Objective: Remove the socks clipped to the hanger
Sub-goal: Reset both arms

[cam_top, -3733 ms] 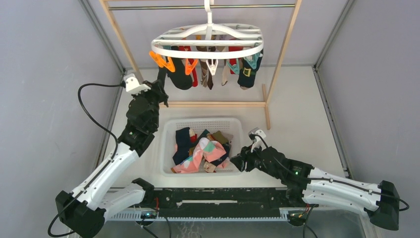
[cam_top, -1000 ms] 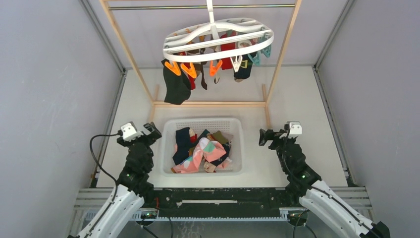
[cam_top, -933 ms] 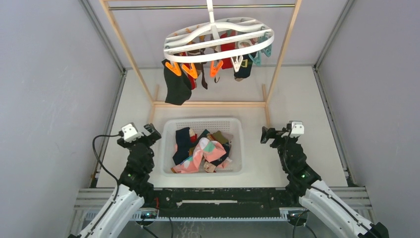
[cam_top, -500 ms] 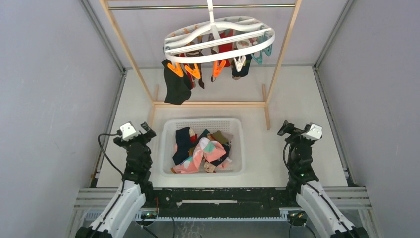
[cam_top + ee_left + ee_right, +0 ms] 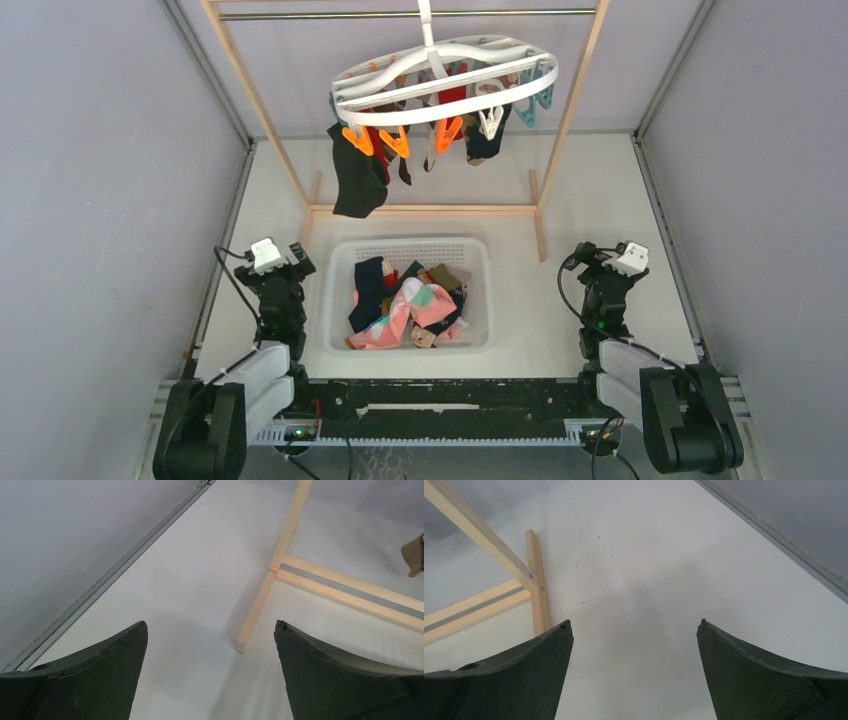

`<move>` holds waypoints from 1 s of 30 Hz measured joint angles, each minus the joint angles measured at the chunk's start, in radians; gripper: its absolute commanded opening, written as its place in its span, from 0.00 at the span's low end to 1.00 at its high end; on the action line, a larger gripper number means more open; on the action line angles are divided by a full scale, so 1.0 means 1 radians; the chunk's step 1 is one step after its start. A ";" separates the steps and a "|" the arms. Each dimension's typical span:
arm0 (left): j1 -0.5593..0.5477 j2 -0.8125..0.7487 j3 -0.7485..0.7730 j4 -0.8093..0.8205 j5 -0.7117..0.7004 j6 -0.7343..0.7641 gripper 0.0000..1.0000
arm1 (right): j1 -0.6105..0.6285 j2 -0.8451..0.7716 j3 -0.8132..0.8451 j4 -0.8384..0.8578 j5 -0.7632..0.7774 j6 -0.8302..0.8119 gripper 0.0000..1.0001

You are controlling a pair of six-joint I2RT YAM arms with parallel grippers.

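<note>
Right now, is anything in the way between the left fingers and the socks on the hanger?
No: the wooden rack's low bar is below the socks, and its left post is off to their left. Above the bar, nothing visible blocks.

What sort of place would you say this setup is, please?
Probably a walled robot test cell staged for laundry: a clip hanger of socks on a wooden rack, and a mesh basket below.
</note>
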 measured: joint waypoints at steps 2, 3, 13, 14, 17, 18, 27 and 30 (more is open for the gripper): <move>0.009 0.040 0.003 0.042 0.005 0.006 1.00 | 0.000 0.047 0.006 0.053 0.000 -0.010 1.00; 0.012 0.061 0.003 0.060 0.007 0.011 1.00 | 0.000 0.075 0.008 0.089 0.000 -0.016 1.00; 0.015 0.291 0.009 0.251 0.083 0.065 1.00 | 0.036 0.290 0.034 0.331 -0.046 -0.117 1.00; 0.015 0.322 0.011 0.263 0.083 0.067 1.00 | 0.037 0.314 0.032 0.370 -0.053 -0.126 1.00; 0.016 0.340 0.016 0.259 0.084 0.073 1.00 | 0.057 0.376 0.027 0.443 -0.060 -0.156 1.00; 0.016 0.341 0.026 0.256 0.084 0.074 1.00 | 0.063 0.373 0.027 0.437 -0.068 -0.164 1.00; 0.022 0.344 0.108 0.236 0.084 0.074 1.00 | 0.041 0.369 0.142 0.290 -0.132 -0.182 1.00; 0.022 0.344 0.108 0.236 0.084 0.074 1.00 | 0.009 0.369 0.183 0.229 -0.170 -0.177 1.00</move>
